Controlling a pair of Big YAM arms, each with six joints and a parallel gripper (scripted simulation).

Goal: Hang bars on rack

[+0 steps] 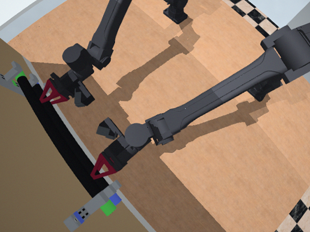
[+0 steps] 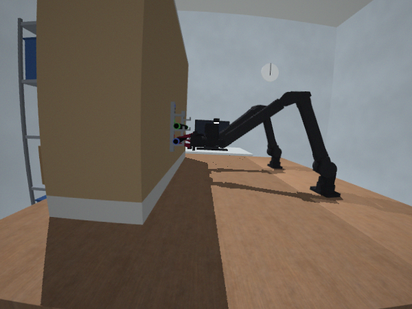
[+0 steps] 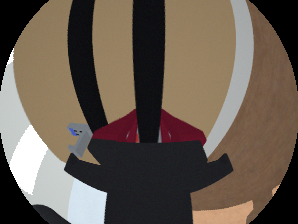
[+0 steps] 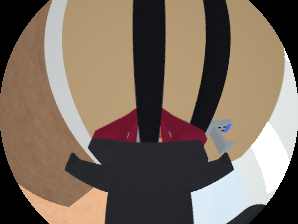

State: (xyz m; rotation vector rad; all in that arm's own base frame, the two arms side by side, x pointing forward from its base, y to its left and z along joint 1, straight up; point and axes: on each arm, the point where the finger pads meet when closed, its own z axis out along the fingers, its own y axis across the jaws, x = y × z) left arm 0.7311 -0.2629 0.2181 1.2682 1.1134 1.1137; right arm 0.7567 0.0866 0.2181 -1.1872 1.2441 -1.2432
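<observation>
Step in hand: grasping; I have the left claw (image 1: 92, 177) (image 2: 182, 140) (image 3: 148, 112) nearest, then the right claw (image 1: 42, 100) (image 4: 149, 112), each apparently closed on the blue-ended bar (image 1: 71, 142) (image 2: 176, 141) (image 3: 149, 60) (image 4: 149, 60), low on the wall rack (image 1: 95, 202) (image 2: 172, 117) (image 3: 79, 142) (image 4: 221, 137). Next, draw it outward together, then raise it to the rack's blue-labelled top pair.

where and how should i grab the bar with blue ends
Best on the black shaft, at two well-separated spots inside the uprights, coming from the robot's side, fingers above and below. The blue-ended bar is long and lies crosswise, with the wall behind.
</observation>
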